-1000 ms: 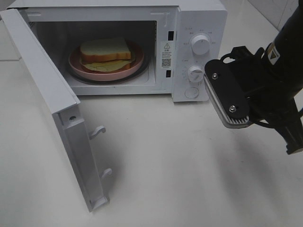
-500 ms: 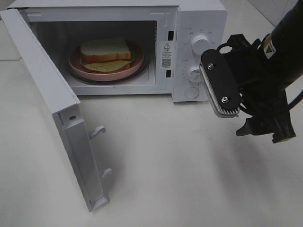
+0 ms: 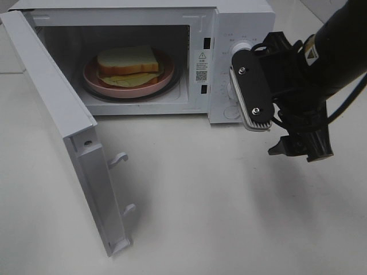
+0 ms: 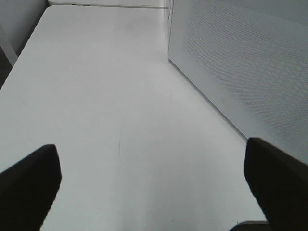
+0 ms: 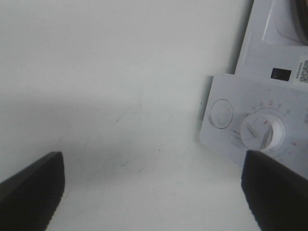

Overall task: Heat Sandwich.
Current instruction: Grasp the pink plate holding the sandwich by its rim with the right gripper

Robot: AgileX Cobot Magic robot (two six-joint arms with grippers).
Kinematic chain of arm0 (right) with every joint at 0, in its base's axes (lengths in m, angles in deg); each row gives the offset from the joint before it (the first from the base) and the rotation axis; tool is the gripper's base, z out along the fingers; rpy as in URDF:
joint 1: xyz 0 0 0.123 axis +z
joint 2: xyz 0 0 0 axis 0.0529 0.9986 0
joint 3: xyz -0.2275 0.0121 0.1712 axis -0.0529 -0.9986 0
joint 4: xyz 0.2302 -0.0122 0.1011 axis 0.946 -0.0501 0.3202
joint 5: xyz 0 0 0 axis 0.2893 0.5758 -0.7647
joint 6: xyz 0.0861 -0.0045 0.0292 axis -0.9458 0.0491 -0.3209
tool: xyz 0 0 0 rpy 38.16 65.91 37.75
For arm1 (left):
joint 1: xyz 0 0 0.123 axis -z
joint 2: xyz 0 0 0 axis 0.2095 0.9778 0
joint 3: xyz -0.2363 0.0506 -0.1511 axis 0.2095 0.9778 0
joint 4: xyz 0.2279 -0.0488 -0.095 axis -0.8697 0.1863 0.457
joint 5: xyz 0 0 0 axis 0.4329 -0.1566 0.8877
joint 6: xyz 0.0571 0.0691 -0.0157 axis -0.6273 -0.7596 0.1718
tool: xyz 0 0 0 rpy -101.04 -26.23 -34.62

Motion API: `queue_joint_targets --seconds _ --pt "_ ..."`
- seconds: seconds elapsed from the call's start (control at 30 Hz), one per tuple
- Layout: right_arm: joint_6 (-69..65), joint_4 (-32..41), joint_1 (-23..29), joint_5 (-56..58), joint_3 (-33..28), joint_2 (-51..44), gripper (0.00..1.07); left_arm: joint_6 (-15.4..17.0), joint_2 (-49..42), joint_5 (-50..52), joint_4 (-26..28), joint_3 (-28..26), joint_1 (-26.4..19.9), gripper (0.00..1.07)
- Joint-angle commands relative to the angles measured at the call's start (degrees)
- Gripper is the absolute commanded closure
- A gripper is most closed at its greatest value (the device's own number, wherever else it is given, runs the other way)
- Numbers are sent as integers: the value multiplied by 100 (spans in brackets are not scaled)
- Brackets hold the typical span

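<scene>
- Right gripper [image 3: 276, 135] hangs with its jaws spread wide and nothing between them, at about 3 o'clock in the high view, just in front of the microwave's [image 3: 241, 17] control panel.
- Its wrist camera shows the lower knob [image 5: 262, 132] and a round button [image 5: 222, 113] close by.
- Left gripper [image 4: 154, 187] is likewise spread and empty, above the bare table [image 4: 96, 96] near a white dotted panel [image 4: 240, 62].
- The sandwich [image 3: 127, 64] lies on a pink plate [image 3: 94, 80] inside the oven cavity, at about 11 o'clock in the high view.
- The door [image 3: 54, 97] stands swung out toward 7 o'clock.
</scene>
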Motion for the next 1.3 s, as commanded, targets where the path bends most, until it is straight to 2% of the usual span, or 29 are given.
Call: queue_joint_targets --seconds 0.03,0.17,0.7,1.3 --pt "52 11 17 -132 172 166 13 17 -120 46 -6 11 0 9" --pt "155 126 23 -143 481 401 14 17 -120 46 -6 11 0 9" --pt "201 195 607 -854 1473 1536 18 17 -120 46 -6 11 0 9" --pt "195 206 613 -1369 2796 2979 20 17 -120 46 -6 11 0 9"
